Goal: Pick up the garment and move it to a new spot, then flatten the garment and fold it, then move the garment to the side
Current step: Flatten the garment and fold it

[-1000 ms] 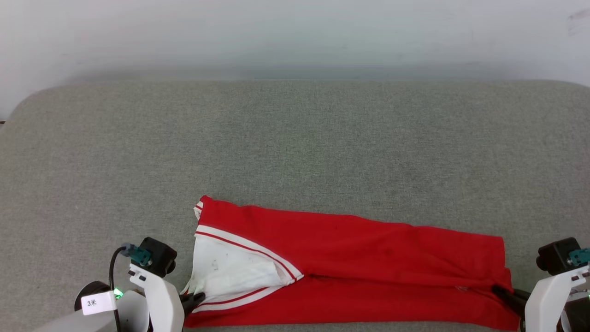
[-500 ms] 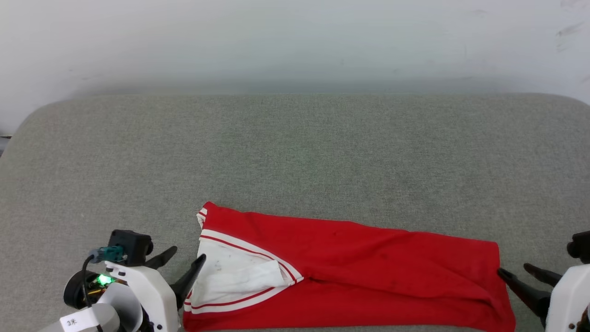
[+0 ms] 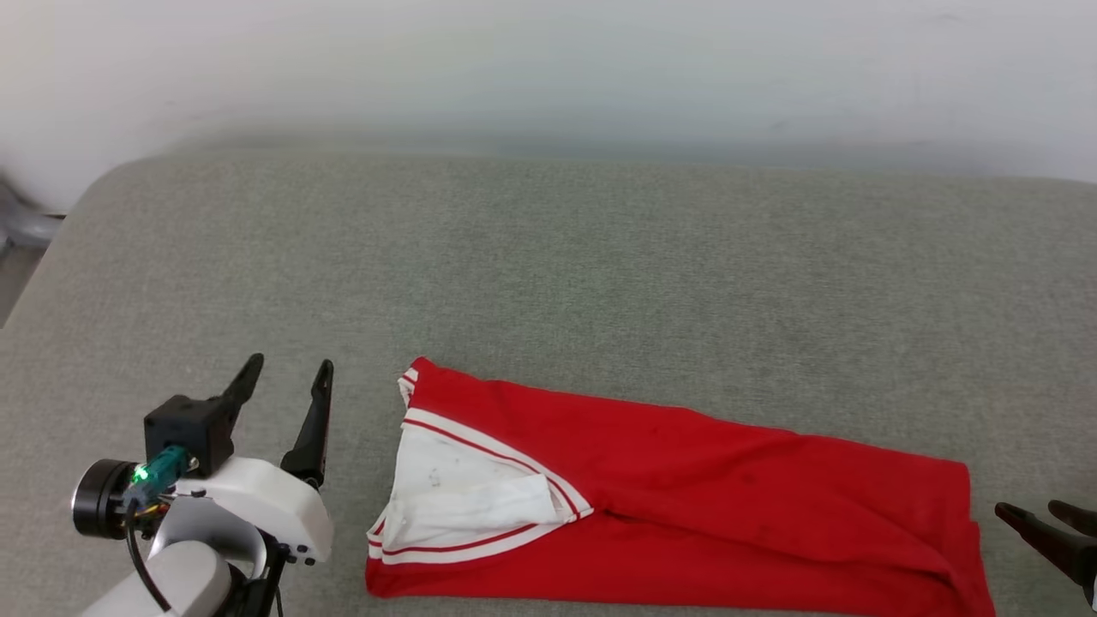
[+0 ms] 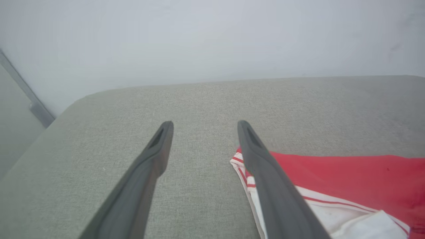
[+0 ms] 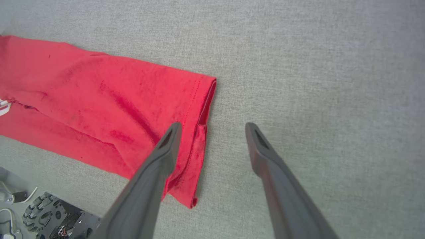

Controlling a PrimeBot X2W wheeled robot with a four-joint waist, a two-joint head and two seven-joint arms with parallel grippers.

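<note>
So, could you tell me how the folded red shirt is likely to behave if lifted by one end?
The garment will probably sag limply: soft creases run along it near the hem. Its folded layers may slide apart, as the white sleeve lies loosely tucked. The woven grey surface likely resists sliding.

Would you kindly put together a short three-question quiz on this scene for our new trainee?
1. True or false: the left pincer is clamped on the garment.
2. How does the garment lie on the grey cushion? A) crumpled in a heap B) folded into a long strip C) spread out with both sleeves showing
3. Fill in: the sleeve panel at the garment's end nearest the left pincer is ____ with red stripes.

Key: 1. False: its jaws stand open, off to the side of the cloth. 2. B. 3. White.
</note>
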